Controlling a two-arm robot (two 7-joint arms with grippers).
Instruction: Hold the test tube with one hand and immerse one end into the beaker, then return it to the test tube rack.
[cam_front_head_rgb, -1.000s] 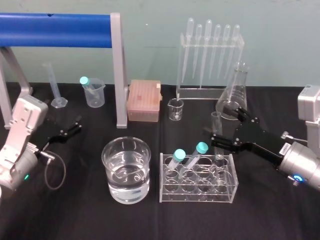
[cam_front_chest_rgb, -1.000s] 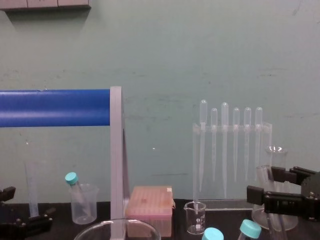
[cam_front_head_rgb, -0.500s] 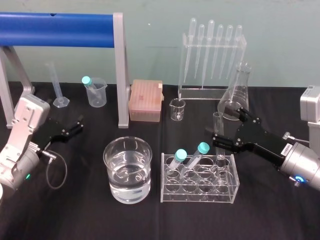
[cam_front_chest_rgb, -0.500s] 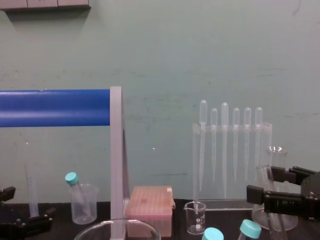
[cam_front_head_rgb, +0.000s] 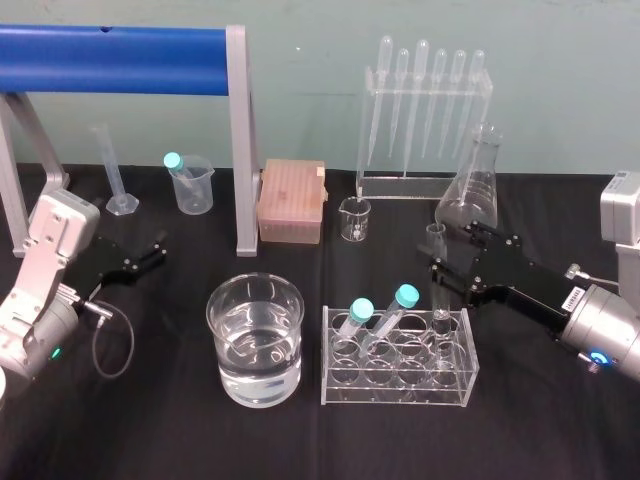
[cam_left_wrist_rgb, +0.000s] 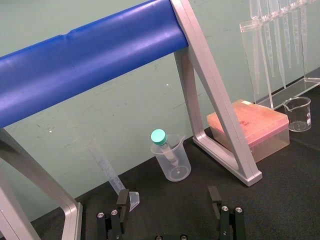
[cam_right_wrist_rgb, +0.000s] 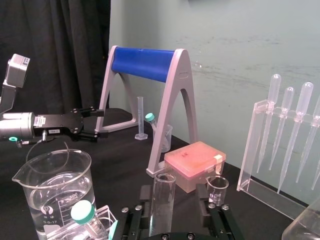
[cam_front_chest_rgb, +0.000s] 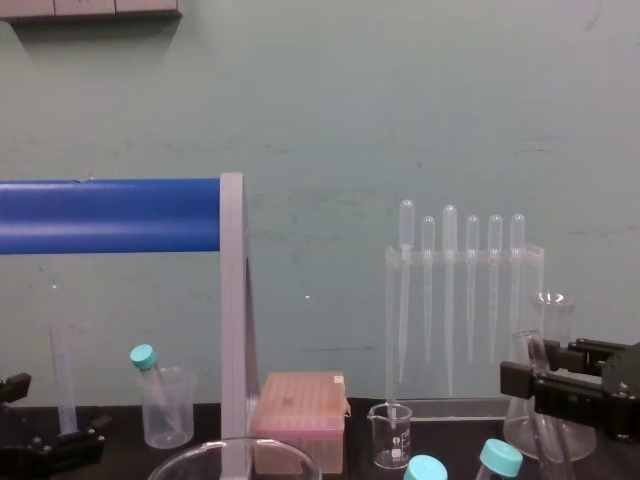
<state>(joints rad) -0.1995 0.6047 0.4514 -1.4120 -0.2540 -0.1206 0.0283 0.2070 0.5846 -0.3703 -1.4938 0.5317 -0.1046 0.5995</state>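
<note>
The test tube (cam_front_head_rgb: 435, 243) stands upright in a back right slot of the clear test tube rack (cam_front_head_rgb: 398, 372). My right gripper (cam_front_head_rgb: 452, 253) reaches in from the right and straddles the tube's upper part. In the right wrist view the test tube (cam_right_wrist_rgb: 163, 192) sits between the two black fingers (cam_right_wrist_rgb: 136, 212) with a small gap on each side, so the right gripper (cam_right_wrist_rgb: 170, 204) is open. The beaker (cam_front_head_rgb: 254, 338), partly filled with clear liquid, stands left of the rack. My left gripper (cam_front_head_rgb: 148, 256) rests open and empty at the far left.
Two teal-capped tubes (cam_front_head_rgb: 378, 312) lean in the rack's left slots. Behind stand a conical flask (cam_front_head_rgb: 472, 188), a pipette stand (cam_front_head_rgb: 422, 110), a small beaker (cam_front_head_rgb: 352, 218), a pink tip box (cam_front_head_rgb: 291, 201) and a blue-barred frame (cam_front_head_rgb: 120, 46).
The right gripper's jaws have narrowed around the test tube's upper part. The tube still stands in the rack. The left arm has not moved.
</note>
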